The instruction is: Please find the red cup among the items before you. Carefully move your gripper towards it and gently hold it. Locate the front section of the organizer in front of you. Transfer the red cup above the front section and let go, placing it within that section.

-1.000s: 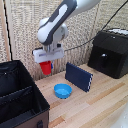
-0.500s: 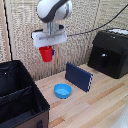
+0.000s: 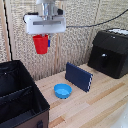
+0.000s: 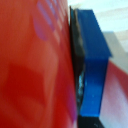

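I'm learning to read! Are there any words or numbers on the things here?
No words or numbers can be read here.
Red cup: plain; only a blurry pale smear in the wrist view.
Black appliance: no label shows.
Blue bowl, dark blue pad, organizer: plain.

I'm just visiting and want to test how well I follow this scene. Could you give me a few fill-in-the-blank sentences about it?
1. The pincer holds the red cup up in the ____, above the wooden table.
2. The shallow round bowl on the table is ____ in colour.
3. The organizer is split by a divider into ____ compartments.
4. The dark blue flat object stands between the bowl and the black ____.

Missing words: air; blue; two; appliance
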You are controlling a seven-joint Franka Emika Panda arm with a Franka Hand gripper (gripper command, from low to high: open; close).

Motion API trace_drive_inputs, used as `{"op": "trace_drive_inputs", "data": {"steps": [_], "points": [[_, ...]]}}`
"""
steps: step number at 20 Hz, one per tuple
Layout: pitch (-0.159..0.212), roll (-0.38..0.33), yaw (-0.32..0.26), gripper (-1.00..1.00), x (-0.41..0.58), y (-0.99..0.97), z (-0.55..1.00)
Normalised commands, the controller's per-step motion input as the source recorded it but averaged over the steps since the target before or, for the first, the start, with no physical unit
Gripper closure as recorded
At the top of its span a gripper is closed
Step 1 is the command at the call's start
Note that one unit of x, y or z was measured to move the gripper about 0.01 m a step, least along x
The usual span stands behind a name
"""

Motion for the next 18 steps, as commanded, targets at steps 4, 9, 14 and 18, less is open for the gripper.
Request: {"op": "trace_drive_inputs", "data": {"steps": [4,9,14,18], "points": [[0.000,0.000,0.000,1.00,-0.506,0.84,0.35],[0.036,0.000,0.000,1.00,-0.418,0.93,-0.10],[0.125,0.000,0.000,1.00,-0.261,0.98,-0.32],[0.139,0.000,0.019,1.00,-0.255,0.91,-0.53]]}}
